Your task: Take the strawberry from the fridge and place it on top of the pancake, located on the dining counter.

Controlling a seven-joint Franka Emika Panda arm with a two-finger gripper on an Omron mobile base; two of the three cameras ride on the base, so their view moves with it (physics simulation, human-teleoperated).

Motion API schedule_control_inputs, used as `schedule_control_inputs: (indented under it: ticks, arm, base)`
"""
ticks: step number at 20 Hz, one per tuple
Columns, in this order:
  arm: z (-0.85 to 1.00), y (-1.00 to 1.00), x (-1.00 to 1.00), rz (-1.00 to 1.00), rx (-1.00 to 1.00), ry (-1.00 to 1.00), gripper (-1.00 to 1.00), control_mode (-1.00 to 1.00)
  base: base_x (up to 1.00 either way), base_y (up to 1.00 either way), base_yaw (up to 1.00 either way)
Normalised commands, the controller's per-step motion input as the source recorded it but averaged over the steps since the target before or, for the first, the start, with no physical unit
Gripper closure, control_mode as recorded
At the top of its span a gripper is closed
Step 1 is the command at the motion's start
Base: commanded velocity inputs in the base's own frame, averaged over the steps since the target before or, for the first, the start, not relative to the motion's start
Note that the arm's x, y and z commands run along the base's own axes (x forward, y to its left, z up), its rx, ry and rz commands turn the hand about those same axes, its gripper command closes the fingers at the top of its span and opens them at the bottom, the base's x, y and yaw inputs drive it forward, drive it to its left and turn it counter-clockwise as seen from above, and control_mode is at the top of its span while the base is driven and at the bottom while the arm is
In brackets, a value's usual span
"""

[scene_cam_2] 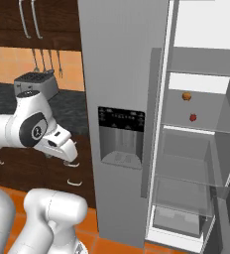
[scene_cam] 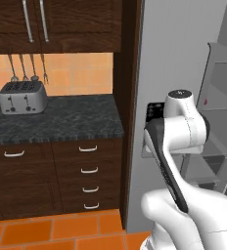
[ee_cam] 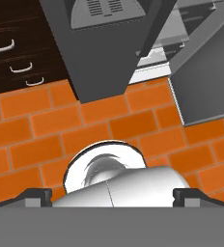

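Fridge (scene_cam_2: pixel 122 74) open (strawberry (scene_cam_2: pixel 193 117) apparently shelved); end effector (ee_cam: pixel 112 195) fingers apart, empty.

No text, brand or number can be read in these pictures. The black dispenser panel (scene_cam_2: pixel 121 120) on the fridge (scene_cam_2: pixel 122 74) carries rows of small pale marks, but they are too small and blurred to read as letters or numbers.
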Motion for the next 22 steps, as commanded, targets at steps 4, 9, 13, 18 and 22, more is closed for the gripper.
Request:
schedule_control_inputs:
  ticks: [4,9,13,18,22]
  arm:
    - [0.0,0.0,0.0,0.0,0.0,0.0,-1.0,1.0]
    - [0.0,0.0,0.0,0.0,0.0,0.0,-1.0,1.0]
    - [0.0,0.0,0.0,0.0,0.0,0.0,-1.0,1.0]
    - [0.0,0.0,0.0,0.0,0.0,0.0,-1.0,1.0]
    - [0.0,0.0,0.0,0.0,0.0,0.0,-1.0,1.0]
  base:
    - [0.0,-0.07,0.0]
    - [0.03,-0.47,0.0]
    - [0.02,-0.65,0.0]
    - [0.02,-0.58,-0.02]
    - [0.19,-0.39,-0.07]
